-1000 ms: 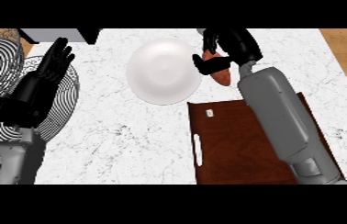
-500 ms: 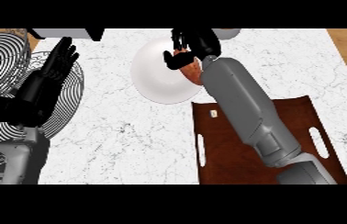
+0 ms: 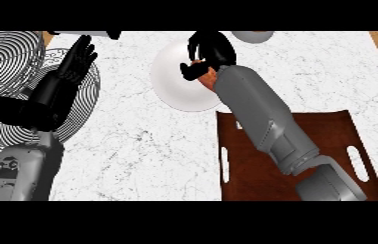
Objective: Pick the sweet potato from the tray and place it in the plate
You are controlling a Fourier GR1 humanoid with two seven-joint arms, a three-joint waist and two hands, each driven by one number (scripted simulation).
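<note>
Right hand (image 3: 209,53) curls around the sweet potato (image 3: 207,78) over the white plate (image 3: 179,83); the brown tray (image 3: 334,133) is partly hidden by its forearm. Left hand (image 3: 74,68) rests spread.

- Sweet potato (image 3: 207,77): orange-brown, mostly hidden, over the plate's right part.
- Plate (image 3: 177,85): white, round, on the table, just short of the tray's corner.
- Tray (image 3: 255,175): dark brown, slotted handles.

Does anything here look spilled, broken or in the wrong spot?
Nothing stands out. The right hand is curled round the sweet potato above the white plate. The brown tray lies flat on the counter with nothing spilled, and the left hand rests open at the left.
</note>
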